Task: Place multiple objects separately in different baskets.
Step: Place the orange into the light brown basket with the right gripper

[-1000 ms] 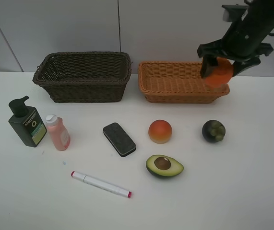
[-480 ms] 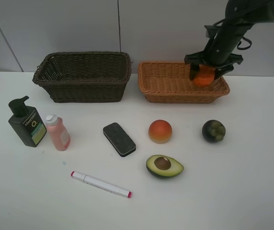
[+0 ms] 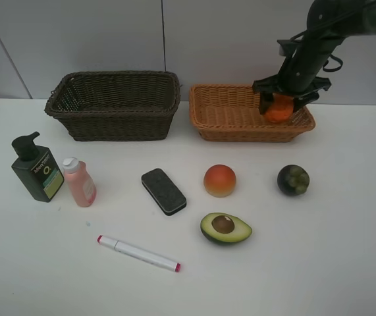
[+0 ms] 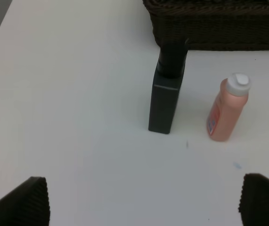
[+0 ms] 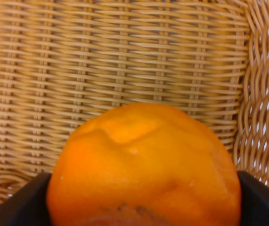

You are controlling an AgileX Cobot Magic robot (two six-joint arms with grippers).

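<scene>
1. Pinching orange point(image 5: 143, 165) with right gripper point(image 3: 280, 105), pads point(image 5: 21, 202) pressing both its sides.
2. Holding it inside light tan basket point(image 3: 240, 135), near right end wall.
3. Hovering left gripper point(image 4: 143, 202) over table point(image 4: 77, 94), fingers point(image 4: 19, 202) spread wide apart.
4. Facing pump bottle point(image 4: 165, 101) and pink bottle point(image 4: 226, 113), both standing upright near dark basket point(image 3: 112, 125).
</scene>
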